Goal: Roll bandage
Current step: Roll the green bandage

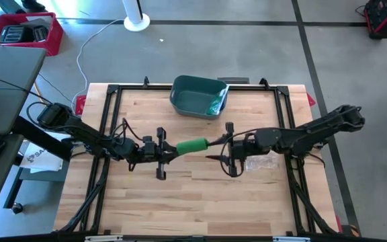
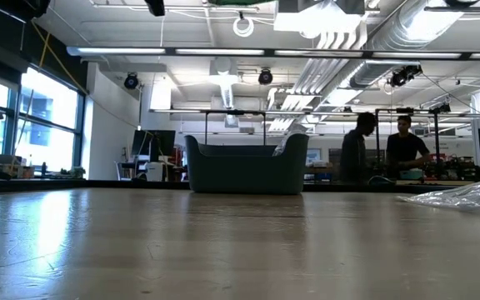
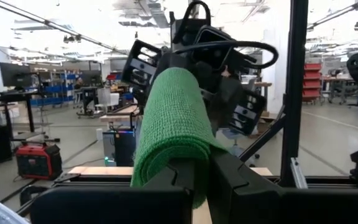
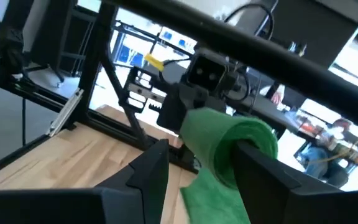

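Now the step in hand looks like passing the green bandage [image 1: 192, 146] between the two arms above the tabletop [image 1: 193, 202]. To do it well, I think one side should hold firm until the other has gripped the roll, so the layers stay tight and even.

The left gripper [image 1: 162, 152] has its fingers [image 3: 185, 174] pressed narrow on one end of the bandage, which stretches forward from them. The right gripper [image 1: 226, 146] has one finger in the open end of the roll, and the other sits outside it.
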`<state>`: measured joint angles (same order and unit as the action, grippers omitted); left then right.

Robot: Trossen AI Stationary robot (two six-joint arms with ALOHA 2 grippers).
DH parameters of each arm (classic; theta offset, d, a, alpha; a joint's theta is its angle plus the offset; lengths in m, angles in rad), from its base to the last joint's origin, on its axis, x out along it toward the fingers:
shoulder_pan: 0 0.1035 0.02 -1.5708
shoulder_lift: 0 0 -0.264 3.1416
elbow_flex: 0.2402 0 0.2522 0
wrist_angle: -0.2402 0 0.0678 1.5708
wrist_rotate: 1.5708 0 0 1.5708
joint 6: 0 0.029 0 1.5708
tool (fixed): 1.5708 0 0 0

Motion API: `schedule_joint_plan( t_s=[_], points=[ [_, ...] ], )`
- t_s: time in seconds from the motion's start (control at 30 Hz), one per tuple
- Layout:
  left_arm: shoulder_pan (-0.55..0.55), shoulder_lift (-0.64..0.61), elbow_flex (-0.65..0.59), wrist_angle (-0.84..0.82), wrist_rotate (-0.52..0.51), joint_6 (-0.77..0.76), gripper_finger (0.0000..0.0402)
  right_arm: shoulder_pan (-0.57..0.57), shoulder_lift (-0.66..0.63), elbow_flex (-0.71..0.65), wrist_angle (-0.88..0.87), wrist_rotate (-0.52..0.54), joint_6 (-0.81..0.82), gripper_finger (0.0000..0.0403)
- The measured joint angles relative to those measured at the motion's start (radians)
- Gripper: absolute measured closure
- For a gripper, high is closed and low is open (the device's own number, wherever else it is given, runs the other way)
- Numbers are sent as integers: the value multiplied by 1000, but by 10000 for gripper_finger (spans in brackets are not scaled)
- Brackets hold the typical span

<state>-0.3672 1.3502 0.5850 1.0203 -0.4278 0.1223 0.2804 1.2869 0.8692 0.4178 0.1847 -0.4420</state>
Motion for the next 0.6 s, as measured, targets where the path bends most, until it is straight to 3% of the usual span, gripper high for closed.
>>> schedule_joint_plan(
  t_s=[0.37,0.6],
  points=[
    [0,1,0,-24,86,-84,392,-12,41,0,17,-48,41,242],
    [15,-1,0,-30,72,-114,388,-30,41,0,13,-118,67,325]
  ],
)
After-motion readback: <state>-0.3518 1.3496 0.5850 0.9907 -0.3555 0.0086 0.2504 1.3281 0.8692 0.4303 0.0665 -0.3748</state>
